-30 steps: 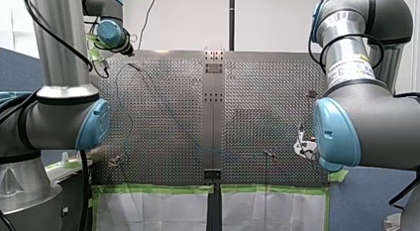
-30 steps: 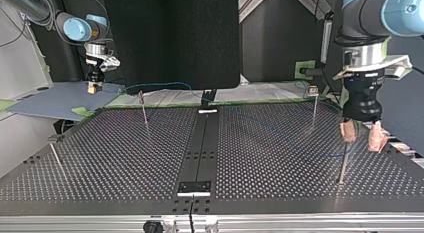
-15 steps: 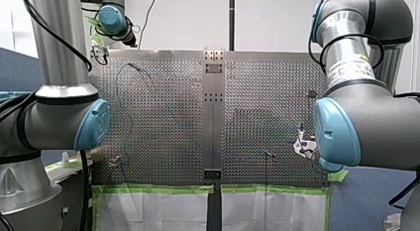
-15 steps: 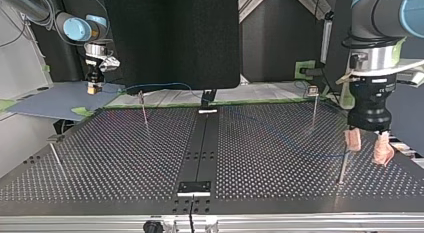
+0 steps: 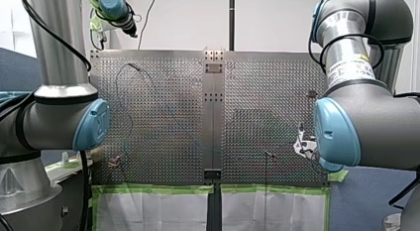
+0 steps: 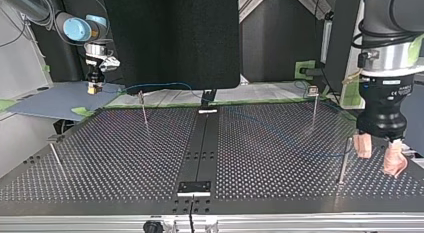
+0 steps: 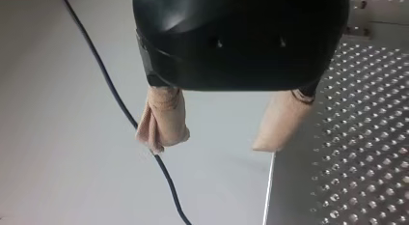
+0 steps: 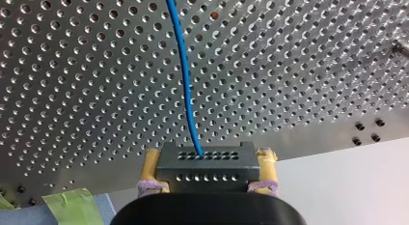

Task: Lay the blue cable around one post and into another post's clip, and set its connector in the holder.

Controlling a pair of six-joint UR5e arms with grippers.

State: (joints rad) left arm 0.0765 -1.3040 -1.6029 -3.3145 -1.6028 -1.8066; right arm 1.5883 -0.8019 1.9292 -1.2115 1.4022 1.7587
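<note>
1. The perforated table (image 8: 72, 65) is bare metal with a bright satin sheen.
2. The blue cable (image 8: 183, 65) has a smooth, plastic-looking sheath.
3. Its connector (image 8: 207, 167) looks like matt dark grey plastic.
4. My left gripper (image 7: 219, 140) has a glossy black shell; its beige pads (image 7: 164, 121) look wrinkled, like wrapped tape.
5. The posts (image 6: 144, 110) are thin bare metal.

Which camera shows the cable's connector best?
Right wrist view: the black connector sits close up between my right gripper's pads, blue cable entering it. Top view shows only that distant gripper; the other two miss it.

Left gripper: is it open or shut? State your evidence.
Open. The left gripper has its pads apart, with nothing between them.
</note>
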